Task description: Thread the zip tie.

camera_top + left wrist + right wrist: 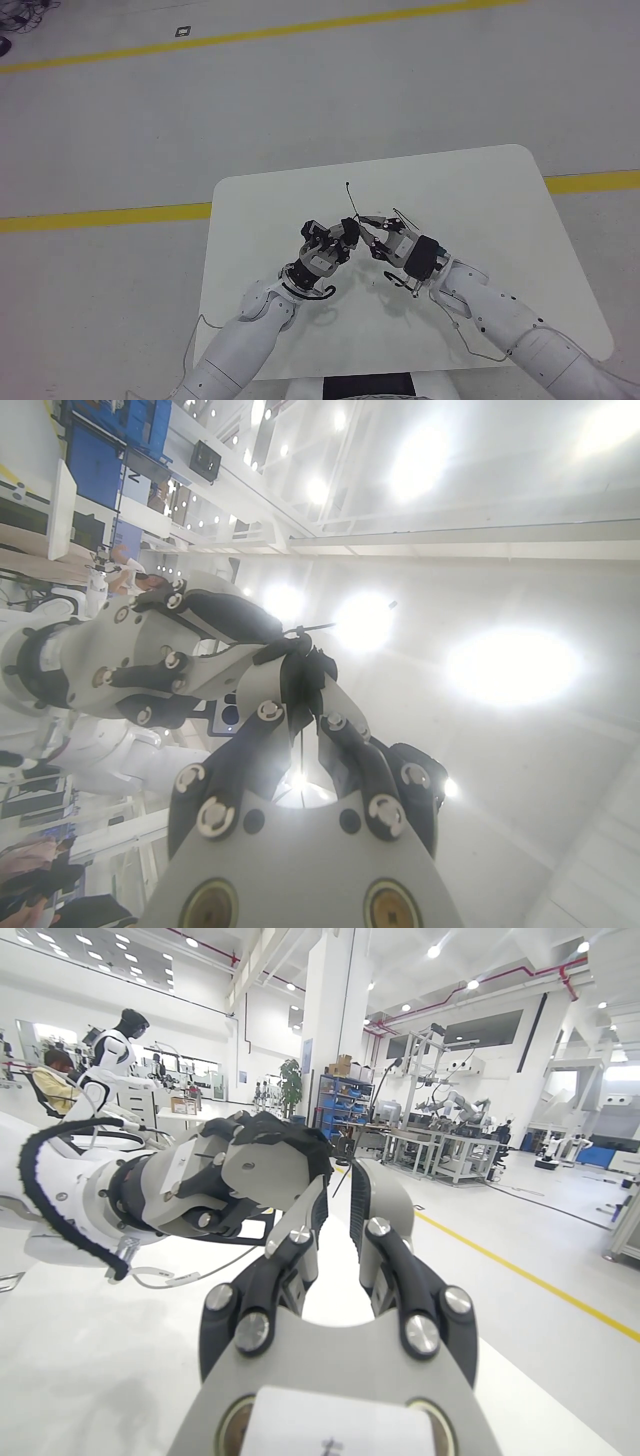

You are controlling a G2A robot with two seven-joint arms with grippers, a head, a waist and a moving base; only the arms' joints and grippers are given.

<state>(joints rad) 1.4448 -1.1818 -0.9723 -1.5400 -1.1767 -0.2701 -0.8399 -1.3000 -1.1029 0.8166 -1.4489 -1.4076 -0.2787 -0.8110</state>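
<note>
Tabletop, white with rounded corners, carries the whole scene. Both arms come in over its near half until their ends meet close to the middle.

The left gripper, grey metal with black fabric-wrapped tips, sits nose to nose with the right gripper, and the two are just about touching. The left one's fingers are pressed together, pinching the thin black plastic zip tie. A stretch of the strap runs back between those fingers toward the palm.

The right one's fingers, grey with ribbed black pads, stand a little apart with a narrow gap between them. The strap crosses that gap just beyond their tips.

From the spot where the two grippers meet, the free length of the tie sticks out away from both of them, toward the far edge of the table. Whether its tail has gone into the head I cannot make out; that part is too small and sits behind the black wrapping.
</note>
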